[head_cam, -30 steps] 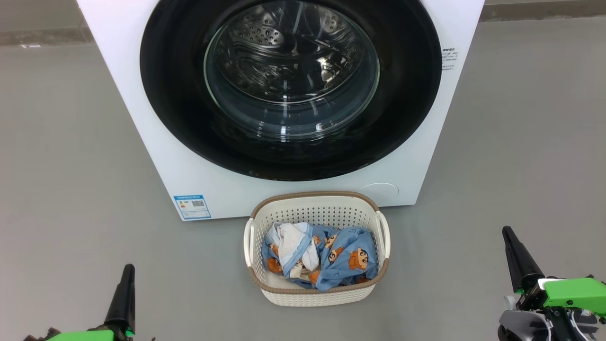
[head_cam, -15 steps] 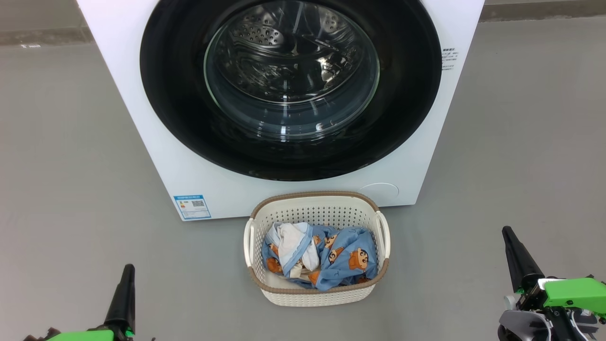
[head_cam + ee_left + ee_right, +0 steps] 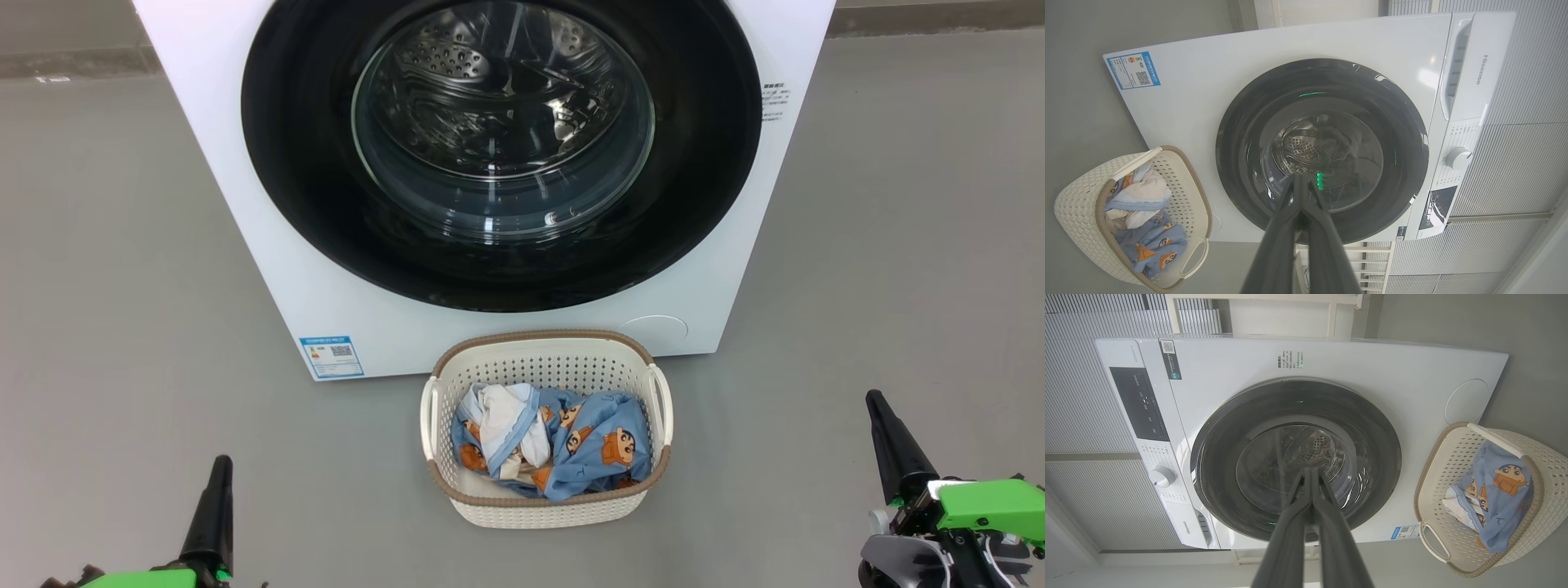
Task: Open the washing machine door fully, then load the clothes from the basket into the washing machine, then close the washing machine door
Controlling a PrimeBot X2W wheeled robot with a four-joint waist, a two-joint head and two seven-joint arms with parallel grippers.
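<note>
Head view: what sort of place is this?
Likely a laundry area, or a mock-up of one: a white front-load washing machine, a basket of clothes before it on a grey floor, and ribbed wall panels behind.

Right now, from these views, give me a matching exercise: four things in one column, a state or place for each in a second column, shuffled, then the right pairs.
Column one
1. washing machine door
2. clothes
3. left gripper
4. blue label sticker

Column two
a. shut, holding nothing
b. stuck low on the washing machine, on its white front
c. closed, drum visible through its glass
d. heaped in the basket

Pairs: 1-c, 2-d, 3-a, 4-b
</note>
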